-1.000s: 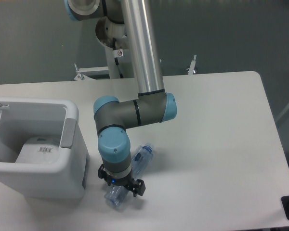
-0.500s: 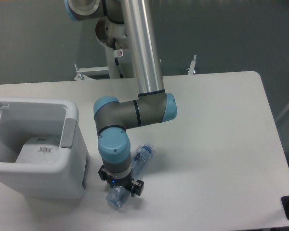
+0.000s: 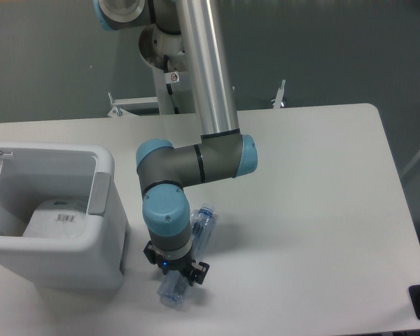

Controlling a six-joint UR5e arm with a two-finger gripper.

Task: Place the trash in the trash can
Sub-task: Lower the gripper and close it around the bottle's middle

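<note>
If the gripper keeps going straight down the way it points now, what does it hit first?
Most likely the bottle: the gripper points down right over its middle, possibly already around it. Below that lies the table. Depth is unclear.

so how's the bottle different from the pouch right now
The bottle lies on the table, right of the trash can and under the gripper; the pouch already lies inside the can. The bottle is long, rounded and clear bluish; the pouch is flat and whitish with a barcode label. The wrist hides the bottle's middle; the pouch has nothing near it. Both look like plastic.
</note>
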